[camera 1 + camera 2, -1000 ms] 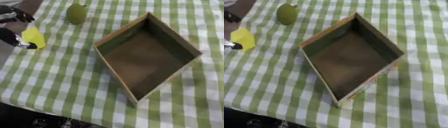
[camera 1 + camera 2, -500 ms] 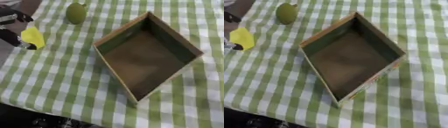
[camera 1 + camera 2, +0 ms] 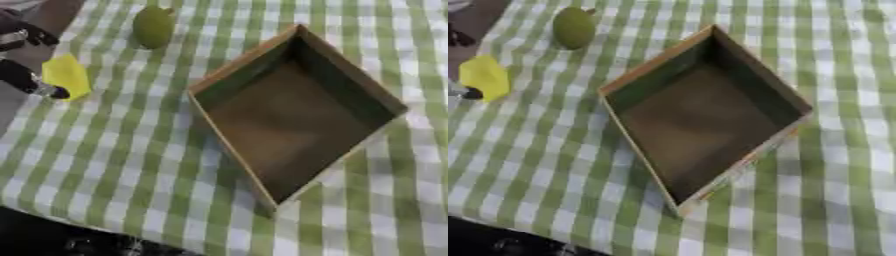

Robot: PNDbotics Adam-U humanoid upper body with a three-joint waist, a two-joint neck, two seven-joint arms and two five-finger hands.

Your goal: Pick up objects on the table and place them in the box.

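Left eye view: the black left hand (image 3: 26, 60) was seen at nine o'clock, fingers open at the flat yellow object (image 3: 68, 76); it should be carried over the empty brown cardboard box (image 3: 350, 80) at three o'clock before release.
Right eye view: the green rounded fruit-like object (image 3: 573, 28) was seen at eleven o'clock on the green-and-white checked tablecloth (image 3: 535, 165).
Writing: none could be read.

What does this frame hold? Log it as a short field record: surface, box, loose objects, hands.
surface: table under a green and white checked cloth
box: open box, empty inside
yellow object: yellow object at the cloth's left edge, left hand at it; contact unclear
green object: rounded green object at far left, outside the box
right hand: not in view
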